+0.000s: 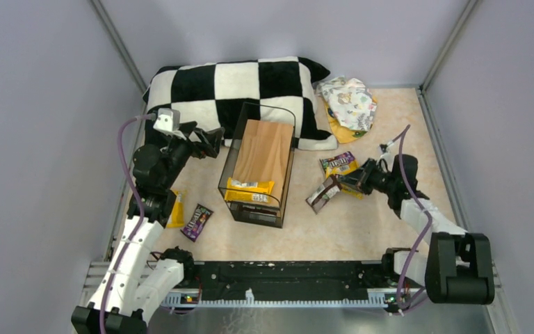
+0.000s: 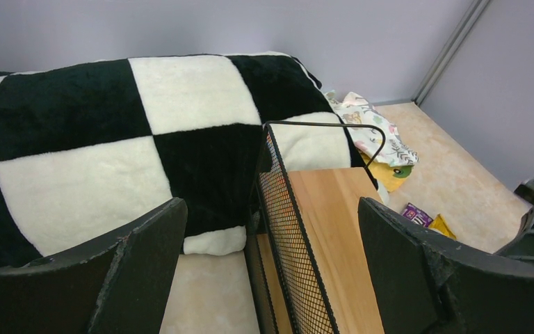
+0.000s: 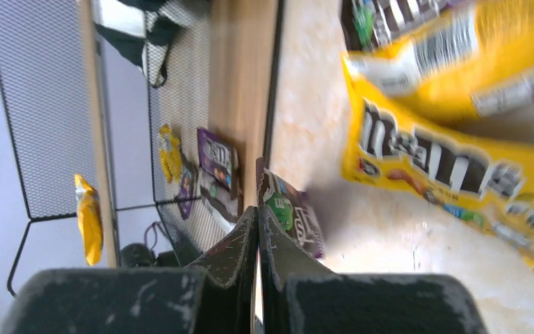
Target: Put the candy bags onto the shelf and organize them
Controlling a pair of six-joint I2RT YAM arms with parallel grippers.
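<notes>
The shelf (image 1: 263,146), a black wire rack with a wooden top board, stands mid-table; it also shows in the left wrist view (image 2: 330,216) and the right wrist view (image 3: 240,76). A yellow candy bag (image 1: 249,190) lies on its near end. My right gripper (image 1: 345,182) is shut on a dark brown candy bag (image 1: 322,194), seen pinched at its edge (image 3: 288,212), just right of the shelf. Yellow candy bags (image 1: 339,164) lie beside it (image 3: 445,167). My left gripper (image 1: 212,139) is open and empty, its jaws wide in the air left of the shelf.
A purple candy bag (image 1: 197,221) and a yellow one (image 1: 176,209) lie by the left arm. The checkered pillow (image 1: 236,83) lies behind the shelf. The cartoon-print cloth (image 1: 349,103) is at the back right. More bags show inside the rack's lower level (image 3: 215,156).
</notes>
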